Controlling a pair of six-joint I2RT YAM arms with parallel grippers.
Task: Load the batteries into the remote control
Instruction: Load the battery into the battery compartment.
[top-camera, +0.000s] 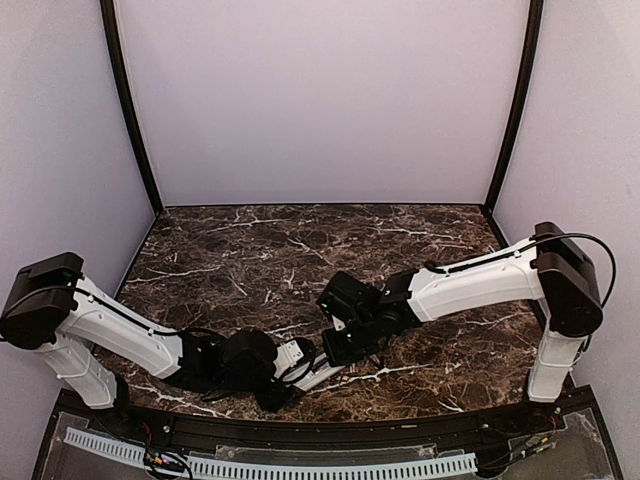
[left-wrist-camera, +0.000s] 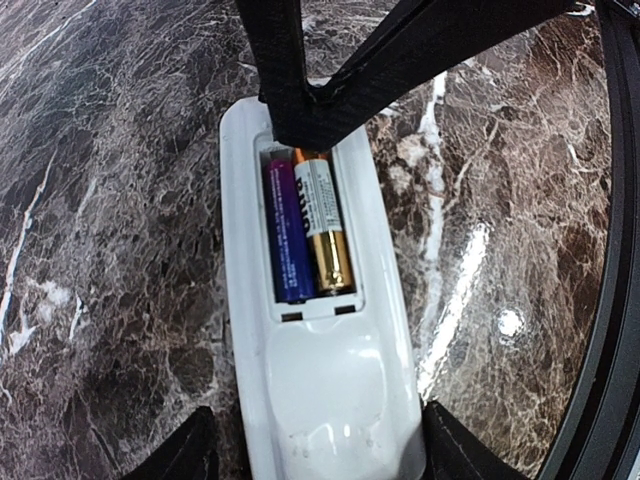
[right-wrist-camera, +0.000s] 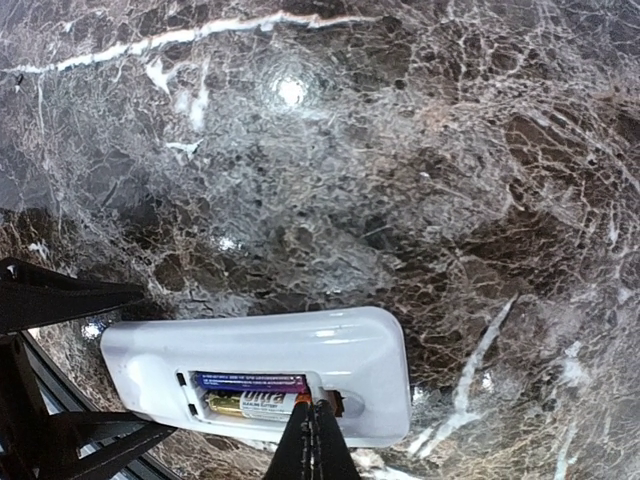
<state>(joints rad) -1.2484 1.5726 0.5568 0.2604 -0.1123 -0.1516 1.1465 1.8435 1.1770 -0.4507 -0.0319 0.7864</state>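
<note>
Right claw (right-wrist-camera: 314, 425): shut, empty, tips on 12 o'clock end of gold battery (left-wrist-camera: 322, 230). Press down gently; brace with left claw (left-wrist-camera: 322, 452) clamping remote control (left-wrist-camera: 330, 390).

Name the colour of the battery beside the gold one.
Purple-blue battery, in remote control; left wrist view best.

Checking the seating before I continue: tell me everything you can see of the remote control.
The remote control is slim, glossy white plastic, back up over the marble table, cover off. Its open compartment holds two batteries side by side: a purple battery and a gold battery. The left gripper flanks one end, apparently clamping it; the tip of the shut right gripper presses at the gold battery's end.
</note>
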